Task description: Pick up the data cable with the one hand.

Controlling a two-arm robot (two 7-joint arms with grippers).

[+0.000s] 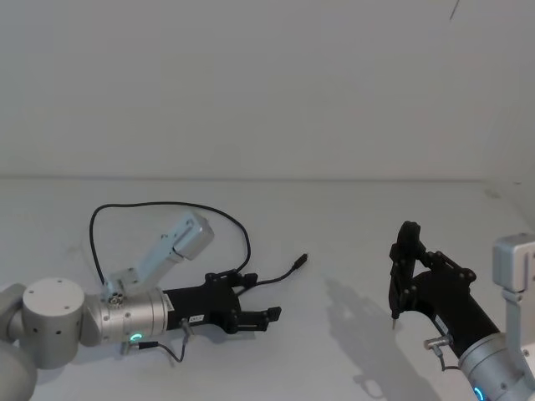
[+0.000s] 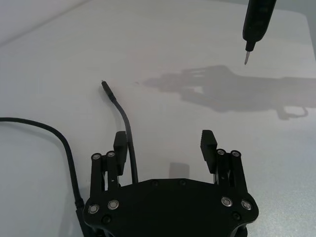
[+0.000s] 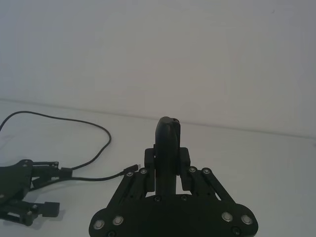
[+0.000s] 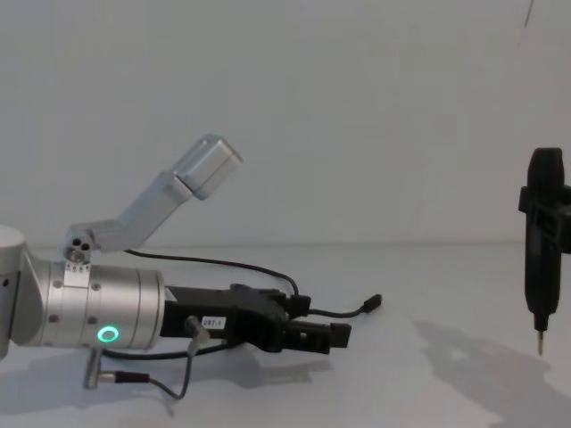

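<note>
Left black angular two-finger gripper (image 1: 259, 299), small white label, on silver cylinder with green ring light: low over white tabletop (image 1: 351, 217), pointing 3 o'clock. Fingers spread wide, gripping nothing. Thin black data cable (image 1: 292, 267) on tabletop: one branch runs between open fingers, just beside one finger (image 2: 120, 143), plug end out toward 2 o'clock; rest loops back toward 11 o'clock. Right gripper (image 1: 411, 280) well apart at 3 o'clock, raised, clamped on slim dark stick (image 1: 406, 242), pointed tip down.
</note>
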